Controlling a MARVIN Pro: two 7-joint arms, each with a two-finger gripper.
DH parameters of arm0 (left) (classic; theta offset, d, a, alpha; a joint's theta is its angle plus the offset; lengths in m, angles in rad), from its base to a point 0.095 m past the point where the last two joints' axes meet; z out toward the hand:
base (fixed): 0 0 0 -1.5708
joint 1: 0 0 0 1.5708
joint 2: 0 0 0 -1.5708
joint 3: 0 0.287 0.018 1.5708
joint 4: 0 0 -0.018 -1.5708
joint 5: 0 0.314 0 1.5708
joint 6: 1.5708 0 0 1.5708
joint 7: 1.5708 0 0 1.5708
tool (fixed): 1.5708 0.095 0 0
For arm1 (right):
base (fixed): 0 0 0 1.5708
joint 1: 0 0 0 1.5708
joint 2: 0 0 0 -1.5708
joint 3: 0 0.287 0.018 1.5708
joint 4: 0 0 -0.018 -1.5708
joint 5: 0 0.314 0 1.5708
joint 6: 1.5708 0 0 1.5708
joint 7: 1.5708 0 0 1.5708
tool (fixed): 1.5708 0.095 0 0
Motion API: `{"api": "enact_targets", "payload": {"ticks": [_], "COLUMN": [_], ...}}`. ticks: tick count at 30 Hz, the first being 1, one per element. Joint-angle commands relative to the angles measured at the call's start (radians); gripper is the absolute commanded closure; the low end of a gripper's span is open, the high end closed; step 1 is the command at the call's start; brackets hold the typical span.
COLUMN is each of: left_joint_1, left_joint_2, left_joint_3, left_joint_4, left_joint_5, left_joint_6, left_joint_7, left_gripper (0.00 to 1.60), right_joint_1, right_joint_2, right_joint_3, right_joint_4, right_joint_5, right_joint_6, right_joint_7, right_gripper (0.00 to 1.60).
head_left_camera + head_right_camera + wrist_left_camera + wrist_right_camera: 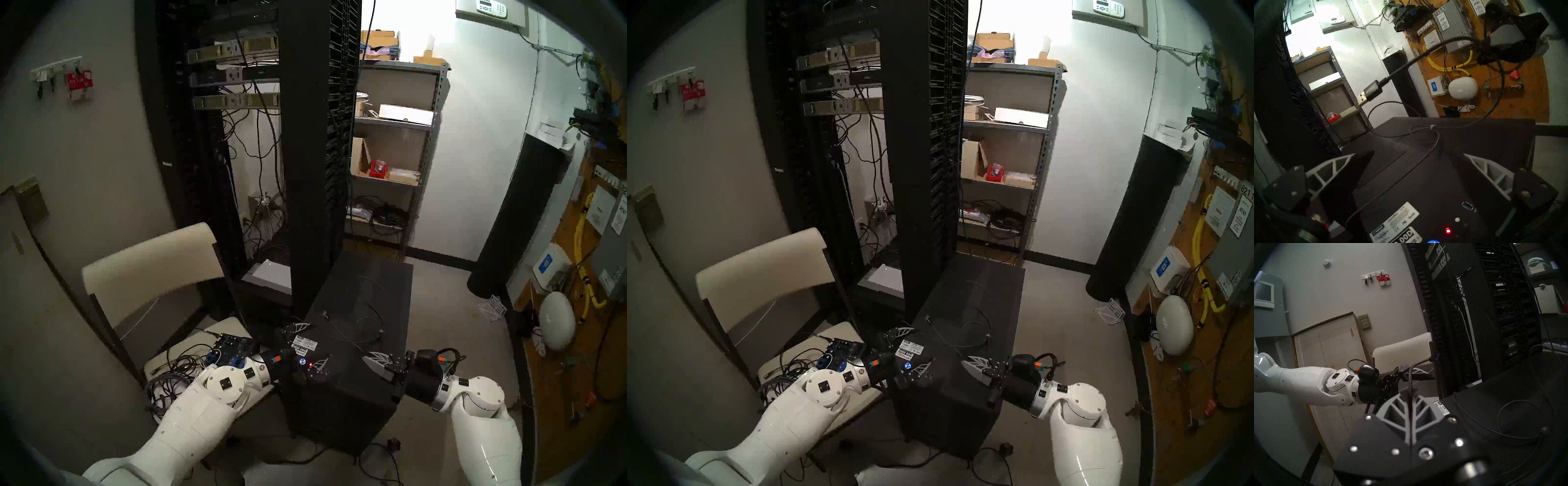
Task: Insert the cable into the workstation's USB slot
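The black workstation stands on the floor between my arms, with a white sticker, a red LED and a blue-lit button at its near top edge. The thin cable loops over its top. My right gripper is shut on the cable a short way behind the silver plug, which sticks out in the air above the top, pointing toward the rack. My left gripper is open, its fingers spread on either side of the sticker end. The USB slot shows just inside its right finger.
A tall black server rack rises right behind the workstation. On my left, a cream chair holds a heap of cords and a blue-knobbed box. A metal shelf, a black cylinder and a wired wall board stand to the right.
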Motion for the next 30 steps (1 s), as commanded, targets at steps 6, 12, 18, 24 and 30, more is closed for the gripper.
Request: {"api": "enact_targets", "payload": {"ticks": [6, 12, 18, 24, 30], "left_joint_1": [-0.003, 0.004, 0.013, 0.017, 0.009], "left_joint_2": [-0.071, -0.082, -0.091, -0.094, -0.097], "left_joint_3": [-0.052, -0.045, -0.038, -0.036, -0.04], "left_joint_4": [-0.026, -0.016, -0.006, -0.004, 0.005], "left_joint_5": [0.219, 0.361, 0.439, 0.485, 0.513], "left_joint_6": [-0.109, -0.139, -0.157, -0.162, -0.164], "left_joint_7": [0.189, 0.305, 0.385, 0.426, 0.457], "left_gripper": [0.14, 0.16, 0.24, 0.28, 0.17], "right_joint_1": [0.01, 0.019, 0.035, 0.041, 0.033], "right_joint_2": [-0.014, -0.017, -0.021, -0.017, -0.014], "right_joint_3": [-0.004, -0.015, -0.029, -0.039, -0.04], "right_joint_4": [-0.011, -0.001, 0.02, 0.022, 0.017], "right_joint_5": [0.0, -0.007, -0.015, -0.016, -0.015], "right_joint_6": [0.038, 0.058, 0.062, 0.07, 0.076], "right_joint_7": [-0.012, -0.019, -0.032, -0.029, -0.022], "right_gripper": [1.6, 1.6, 1.6, 1.6, 1.6]}}
